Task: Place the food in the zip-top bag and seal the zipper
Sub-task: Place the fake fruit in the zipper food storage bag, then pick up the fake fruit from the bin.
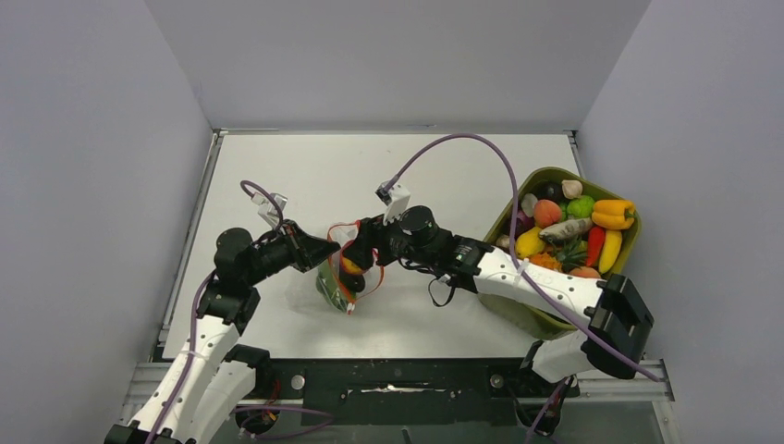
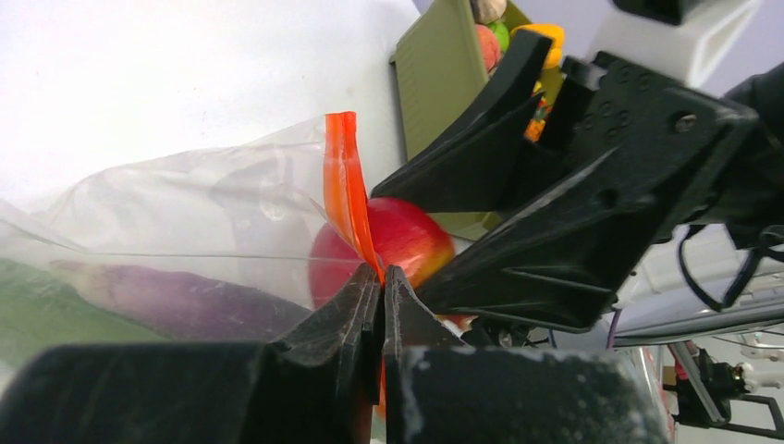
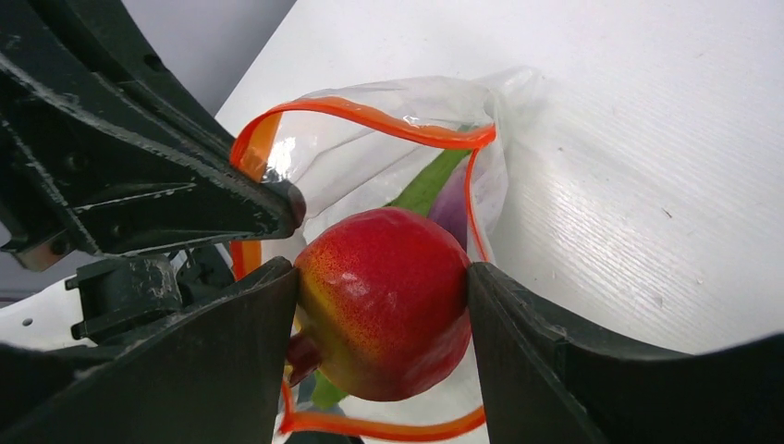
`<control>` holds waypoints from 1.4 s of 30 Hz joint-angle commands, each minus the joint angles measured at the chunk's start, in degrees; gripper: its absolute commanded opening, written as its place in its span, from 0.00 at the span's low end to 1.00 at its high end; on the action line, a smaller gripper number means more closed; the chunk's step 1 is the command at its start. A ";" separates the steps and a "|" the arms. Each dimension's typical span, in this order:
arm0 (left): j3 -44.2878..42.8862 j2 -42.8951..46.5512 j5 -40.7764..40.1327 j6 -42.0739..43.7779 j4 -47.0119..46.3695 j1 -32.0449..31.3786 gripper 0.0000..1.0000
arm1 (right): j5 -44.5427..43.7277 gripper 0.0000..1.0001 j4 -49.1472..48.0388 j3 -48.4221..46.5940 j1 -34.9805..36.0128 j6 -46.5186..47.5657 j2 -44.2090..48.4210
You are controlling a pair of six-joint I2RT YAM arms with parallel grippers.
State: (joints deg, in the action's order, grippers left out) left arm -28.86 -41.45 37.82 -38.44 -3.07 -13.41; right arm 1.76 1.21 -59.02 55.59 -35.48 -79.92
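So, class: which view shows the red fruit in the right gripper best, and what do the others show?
Right wrist view: the red fruit fills the centre, clamped in the right gripper at the mouth of the zip-top bag. Left wrist view shows part of it behind the orange strip; top view, just a speck.

No legible text, label, brand, number or sign anywhere in view.

Seen from the right wrist, the red fruit (image 3: pixel 384 301) hides most of the green piece (image 3: pixel 427 180) and purple piece (image 3: pixel 453 208) behind it. The zip-top bag (image 3: pixel 398 120) runs off the bottom edge. From above, its contents are too small to tell.
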 commanded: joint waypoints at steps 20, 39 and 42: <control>-2.26 1.83 -1.04 -2.55 -6.55 -0.21 0.00 | -5.93 0.78 7.32 -4.21 -1.67 7.17 5.03; -4.94 4.32 -6.75 11.27 8.62 -0.19 0.00 | -19.89 0.61 22.92 -10.97 -8.93 21.15 6.62; -4.28 5.05 -6.58 11.47 8.09 -0.21 0.00 | -24.55 0.61 25.68 -11.49 -13.00 21.80 7.67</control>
State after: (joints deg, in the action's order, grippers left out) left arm -30.89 -37.95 31.97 -29.50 5.91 -13.45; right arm -14.39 22.63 -67.55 46.96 -16.51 -75.46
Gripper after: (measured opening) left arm 0.015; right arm 0.607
